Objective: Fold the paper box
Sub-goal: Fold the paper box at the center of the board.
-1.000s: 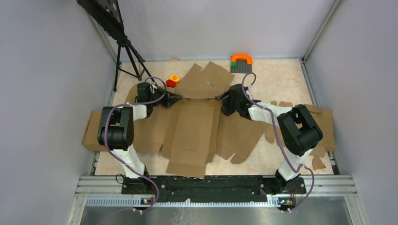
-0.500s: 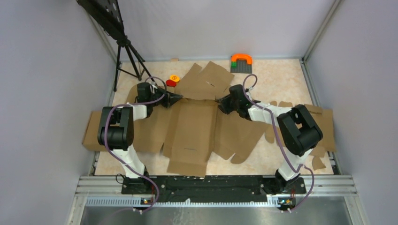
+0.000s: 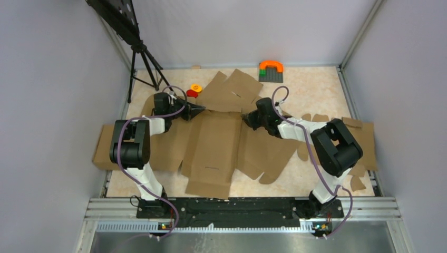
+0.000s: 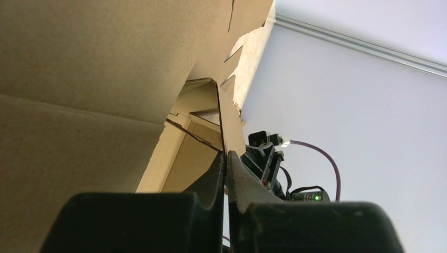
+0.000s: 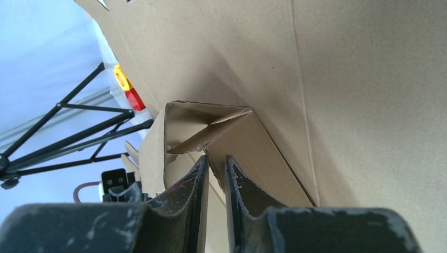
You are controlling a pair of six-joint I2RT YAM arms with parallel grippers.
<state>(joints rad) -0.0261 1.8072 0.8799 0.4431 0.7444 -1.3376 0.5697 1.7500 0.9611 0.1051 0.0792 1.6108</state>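
Observation:
The paper box is a large brown die-cut sheet lying mid-table, its far end folded up into a low wall. At the wall's left end my left gripper is shut, and the left wrist view shows a thin cardboard flap pinched between its jaws. My right gripper is at the wall's right end. In the right wrist view its jaws stand a narrow gap apart, astride the edge of the folded corner.
Another brown sheet lies behind the box. More cardboard and scraps lie at the right, and a slab at the left. A red-and-yellow toy, an orange-and-green block on a grey plate and a tripod stand at the back.
My right gripper has shifted slightly left onto the box's far right corner and its jaws have narrowed from wide to a small gap. The left arm has stayed still.

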